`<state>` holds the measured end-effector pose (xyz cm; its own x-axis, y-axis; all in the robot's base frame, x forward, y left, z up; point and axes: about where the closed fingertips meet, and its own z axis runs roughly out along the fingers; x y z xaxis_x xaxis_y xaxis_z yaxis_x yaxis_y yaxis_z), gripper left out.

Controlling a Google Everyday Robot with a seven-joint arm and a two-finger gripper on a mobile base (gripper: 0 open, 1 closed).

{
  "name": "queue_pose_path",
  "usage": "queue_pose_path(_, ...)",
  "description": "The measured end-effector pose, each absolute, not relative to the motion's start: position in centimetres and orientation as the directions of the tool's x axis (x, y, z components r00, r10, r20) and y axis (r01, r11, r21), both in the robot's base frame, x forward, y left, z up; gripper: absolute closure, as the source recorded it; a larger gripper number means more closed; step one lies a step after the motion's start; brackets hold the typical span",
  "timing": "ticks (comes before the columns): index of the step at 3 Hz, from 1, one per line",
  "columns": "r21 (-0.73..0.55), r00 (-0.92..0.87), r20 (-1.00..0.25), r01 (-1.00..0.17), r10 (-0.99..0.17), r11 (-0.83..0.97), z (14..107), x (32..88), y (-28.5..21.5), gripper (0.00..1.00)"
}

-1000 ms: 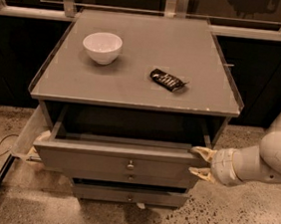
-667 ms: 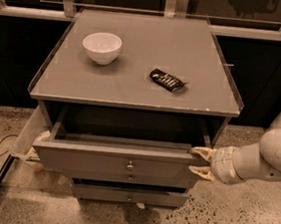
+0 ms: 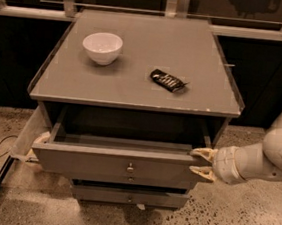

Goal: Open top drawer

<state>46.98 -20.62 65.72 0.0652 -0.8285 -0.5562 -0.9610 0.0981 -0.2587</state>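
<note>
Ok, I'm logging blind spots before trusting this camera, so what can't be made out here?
Camera view only:
Inside of the top drawer: shadowed under the cabinet top, contents unreadable.
The lower drawer: mostly hidden beneath the pulled-out front above it.
The arm behind the pincer, which sits at the top drawer's right end: cut off by the right edge.
The dark packet beside the bowl: print too small to read.

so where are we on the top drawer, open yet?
Done: the top drawer is pulled well out, its dark inside showing below the cabinet top. In hand: the tool sits at the drawer front's right end. Left: maybe a bit more pull, then back the tool away.
</note>
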Motion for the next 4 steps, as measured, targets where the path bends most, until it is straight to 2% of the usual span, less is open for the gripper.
queue_pose_path(1, -0.259, 0.065, -0.556, -0.961, -0.828, 0.098, 65.75, 46.99, -20.62, 0.81)
queue_pose_path(4, -0.248, 0.07, -0.557, -0.965, -0.827, 0.085, 66.31, 47.47, -19.85, 0.11)
